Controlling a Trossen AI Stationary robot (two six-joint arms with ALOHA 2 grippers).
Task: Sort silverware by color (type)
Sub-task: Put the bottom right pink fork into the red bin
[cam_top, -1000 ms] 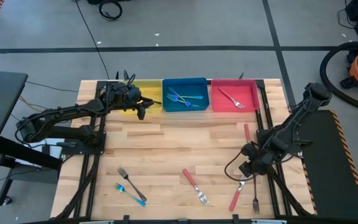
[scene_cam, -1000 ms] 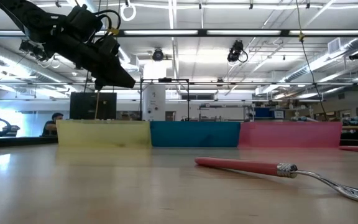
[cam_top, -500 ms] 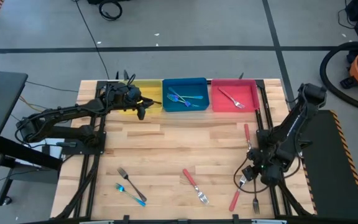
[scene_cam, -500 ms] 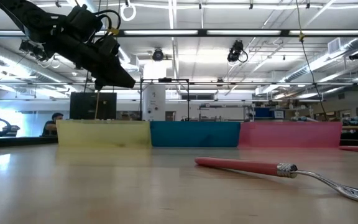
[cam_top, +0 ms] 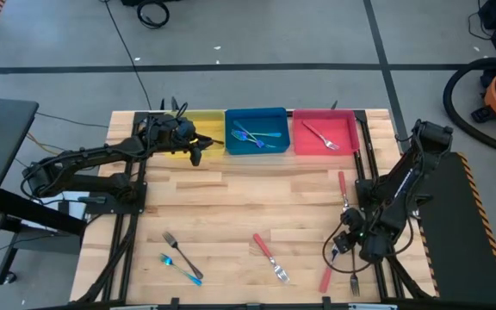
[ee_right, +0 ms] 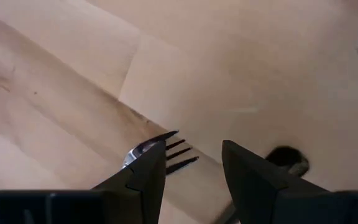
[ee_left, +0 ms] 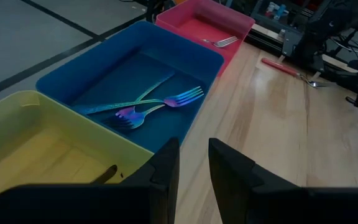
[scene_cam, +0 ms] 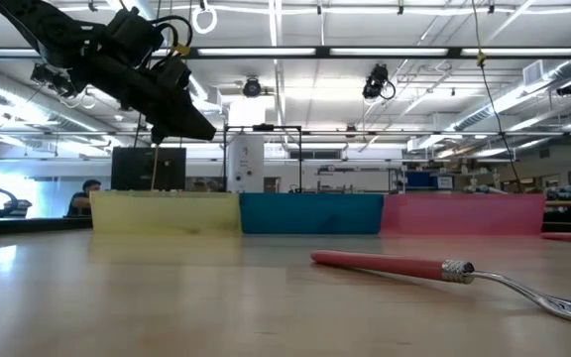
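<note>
The left gripper (cam_top: pixel 195 155) hovers by the yellow bin (cam_top: pixel 198 127), jaws slightly parted and empty, apparently waiting beside the blue bin (cam_top: pixel 256 115). Well away from that bin, the right gripper (cam_top: pixel 341 247) hangs low over the tabletop (cam_top: pixel 231 207), jaws parted around a fork (ee_right: pixel 157 149), likely to grasp it.

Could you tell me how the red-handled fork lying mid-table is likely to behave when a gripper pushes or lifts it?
The red-handled fork is thin and lies flat on the table, so it would probably slide or spin rather than roll. Its metal tines look rigid, so it should stay stiff when lifted. Gripped at one end of its long, narrow shape, it may tilt in the fingers.
</note>
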